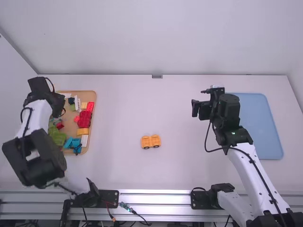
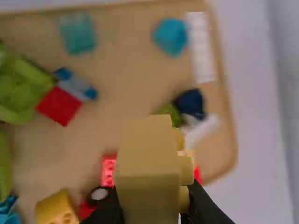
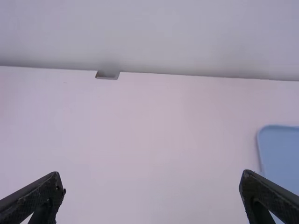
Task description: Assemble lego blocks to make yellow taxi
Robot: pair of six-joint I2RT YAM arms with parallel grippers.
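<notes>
One yellow wheeled base [image 1: 151, 141] sits mid-table; chassis prob. done, body/roof left, so approx. early stage. L gripper [image 2: 154, 203] is closed on yellow block [image 2: 147, 168] over parts tray [image 2: 126, 70]; R gripper [image 3: 152, 179] wide open, empty, nr. blue tray [image 1: 262, 127].

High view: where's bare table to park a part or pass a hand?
Bare table: between tan tray and yellow base; from base to far wall; right of base toward blue tray, short of the right arm. Blue tray looks bare too. Crowded: tan tray, with scattered blocks and the left arm over its left side.
</notes>
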